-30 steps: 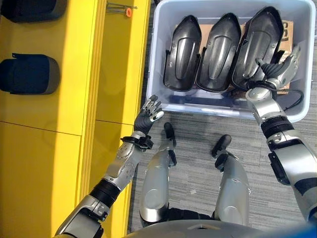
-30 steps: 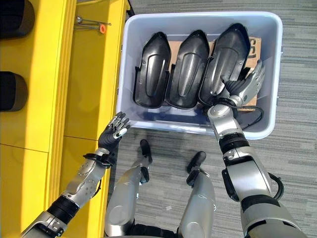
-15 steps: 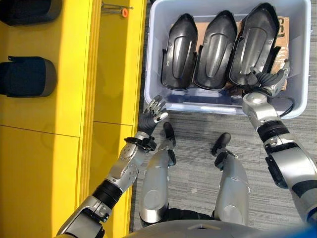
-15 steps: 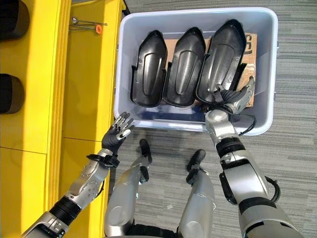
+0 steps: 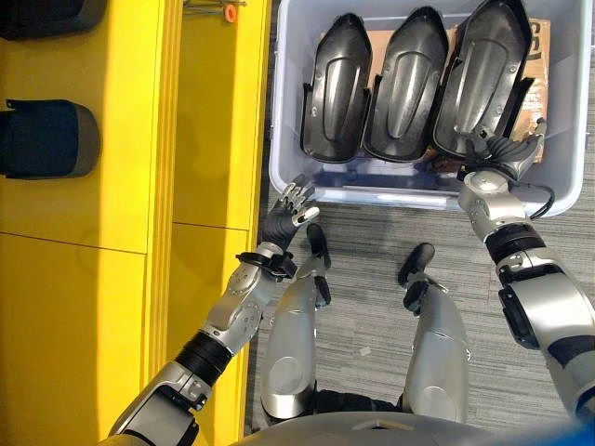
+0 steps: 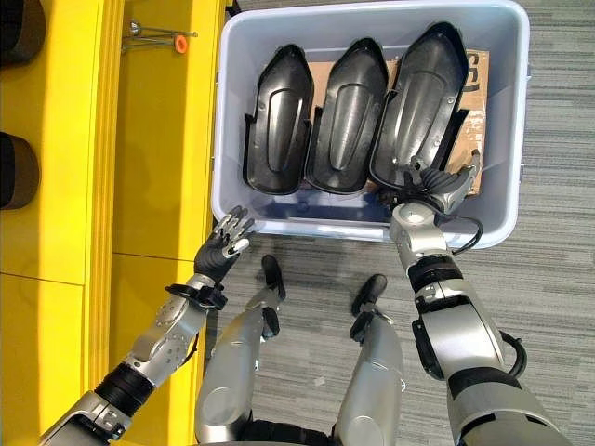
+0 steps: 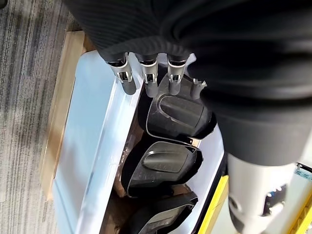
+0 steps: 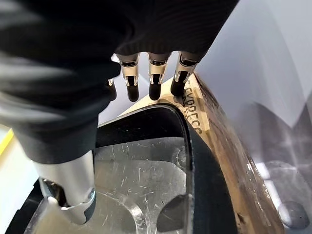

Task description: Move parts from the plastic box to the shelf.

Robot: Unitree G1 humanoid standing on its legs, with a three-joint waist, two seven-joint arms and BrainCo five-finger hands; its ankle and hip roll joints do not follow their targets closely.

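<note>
- Three glossy black moulded parts, long and scooped like shells, are seen side by side in the pale translucent plastic box: left part, middle part, right part.
- Brown cardboard is seen lining the box under them.
- The right hand is placed at the right part's near end, thumb on its shiny inner face, fingers relaxed, nothing gripped.
- The left hand is held spread just outside the box's near left corner, beside the smooth yellow shelf.
</note>
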